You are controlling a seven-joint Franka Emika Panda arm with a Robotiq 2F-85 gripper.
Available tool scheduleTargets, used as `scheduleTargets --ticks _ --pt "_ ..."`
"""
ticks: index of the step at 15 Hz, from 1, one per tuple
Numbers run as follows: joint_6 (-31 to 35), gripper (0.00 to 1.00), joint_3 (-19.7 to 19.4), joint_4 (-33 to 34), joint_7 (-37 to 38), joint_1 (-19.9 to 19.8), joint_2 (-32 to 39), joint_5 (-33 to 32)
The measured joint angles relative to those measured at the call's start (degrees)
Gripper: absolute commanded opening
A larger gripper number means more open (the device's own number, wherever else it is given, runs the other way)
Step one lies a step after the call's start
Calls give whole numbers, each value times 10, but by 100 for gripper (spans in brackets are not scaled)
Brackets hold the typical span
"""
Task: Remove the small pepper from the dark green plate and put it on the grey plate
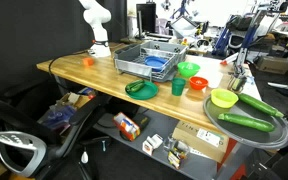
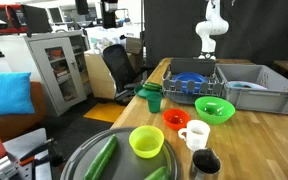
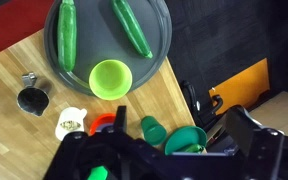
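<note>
The small pepper (image 3: 193,147) lies on the dark green plate (image 3: 179,138) in the wrist view, close to the table edge and beside a green cup (image 3: 152,128). The dark green plate also shows in both exterior views (image 1: 140,88) (image 2: 147,91); the pepper is visible there too. The grey plate (image 3: 99,30) (image 1: 279,128) (image 2: 84,160) holds two long green vegetables at the other end of the table. My gripper (image 3: 159,160) hangs high above the dark green plate, open and empty. It is partly in view at the top edge of the second exterior view.
A yellow-green bowl (image 3: 110,77) sits on the grey plate; a white mug (image 3: 71,122), a metal cup (image 3: 31,98) and an orange bowl (image 3: 104,122) stand between the two plates. A grey wire rack (image 1: 144,60) and a bright green bowl (image 1: 188,69) stand further back. An office chair (image 3: 199,100) stands beside the table.
</note>
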Motion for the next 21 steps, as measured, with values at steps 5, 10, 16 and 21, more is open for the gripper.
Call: scheduleTargets --ticks 5,10,16,21 --pt "13 100 25 0 1 0 3 0" --pt "108 100 99 -4 -9 36 35 1" --pt "130 100 125 -1 -51 75 86 1" --pt "130 100 122 1 -56 75 85 1"
